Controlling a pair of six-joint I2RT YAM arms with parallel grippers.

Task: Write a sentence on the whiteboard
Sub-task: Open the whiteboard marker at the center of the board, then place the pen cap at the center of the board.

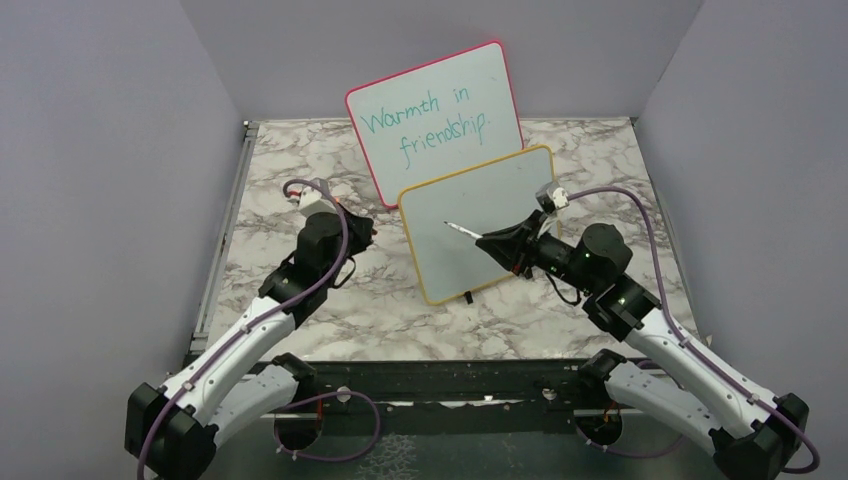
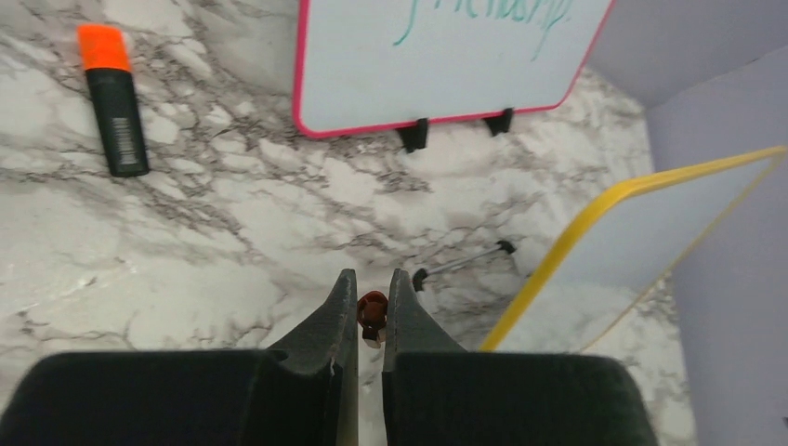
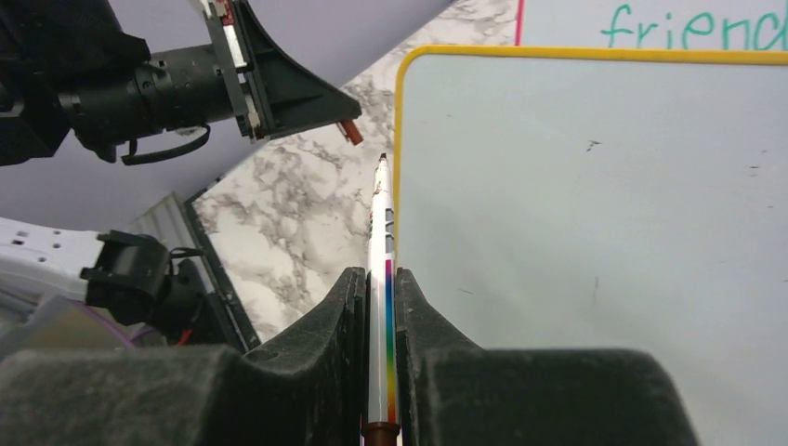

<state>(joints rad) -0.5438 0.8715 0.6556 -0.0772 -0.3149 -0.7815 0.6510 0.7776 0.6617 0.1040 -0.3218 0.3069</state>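
With the right pincer (image 3: 379, 275) clamped on the pen (image 3: 379, 218) near the blank whiteboard (image 3: 604, 242), touch the tip down lightly, starting upper-left (left pincer (image 2: 372, 279) pinches a reddish cap (image 2: 372, 309)).

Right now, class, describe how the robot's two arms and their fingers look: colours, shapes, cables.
The left arm and right arm each have white shells, black joints and a purple cable looping alongside. The fingers are matte black, tapering wedges.
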